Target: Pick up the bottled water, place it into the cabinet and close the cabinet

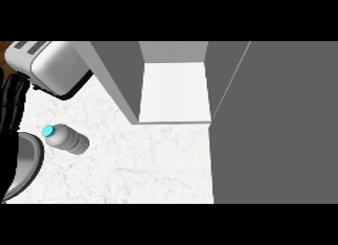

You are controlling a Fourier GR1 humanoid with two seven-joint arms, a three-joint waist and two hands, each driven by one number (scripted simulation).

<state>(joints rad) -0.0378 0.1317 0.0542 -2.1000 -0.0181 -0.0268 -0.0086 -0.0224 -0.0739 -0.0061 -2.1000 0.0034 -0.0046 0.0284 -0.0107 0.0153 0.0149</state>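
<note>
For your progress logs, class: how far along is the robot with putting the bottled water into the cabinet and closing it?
Done: nothing; the grey cabinet with its white shelf stands open. In hand: nothing; the black left hand rests open at the left edge, and the clear turquoise-capped water bottle sits ungrasped on the white marble counter. Left: grasping, placing, closing the cabinet.

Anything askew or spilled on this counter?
Nothing stands out: the bottled water sits capped on the counter with no spill, the cabinet stands open, the left hand rests open at the left edge.
</note>
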